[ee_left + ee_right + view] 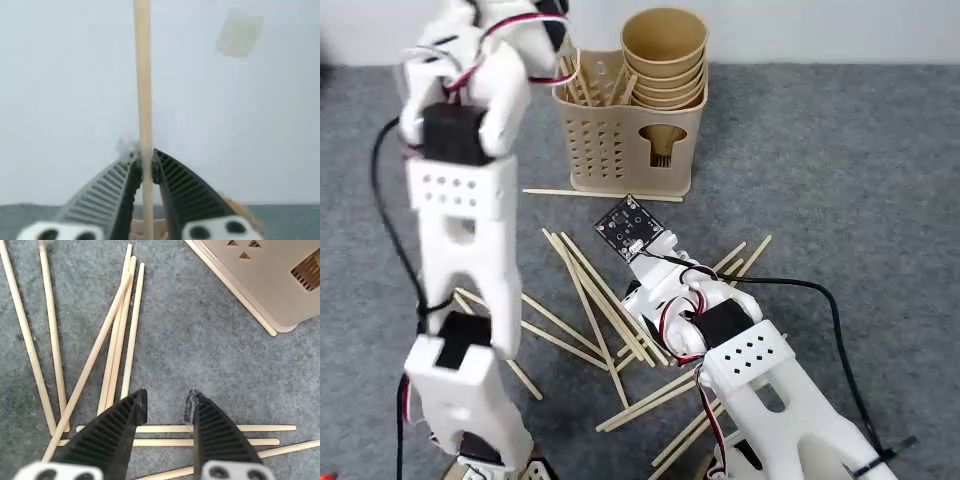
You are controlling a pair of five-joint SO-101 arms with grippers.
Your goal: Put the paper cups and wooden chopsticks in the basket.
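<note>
Hovering low over the grey tabletop (840,150): right tool (166,402), jaws apart, above loose chopsticks (117,330) lying flat; the right wrist view adds a basket (270,285) corner beyond. Farther: left arm raised at the basket's left rim, left tool (146,162) clamped on an upright chopstick (143,75), seen from its wrist. Basket contents: stacked paper cups (665,60), stored chopsticks (582,85).

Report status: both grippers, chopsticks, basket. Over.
Left gripper shut on one chopstick, at the basket rim. Right gripper open, low over loose chopsticks. Paper cups stacked in basket. No obstruction seen.
</note>
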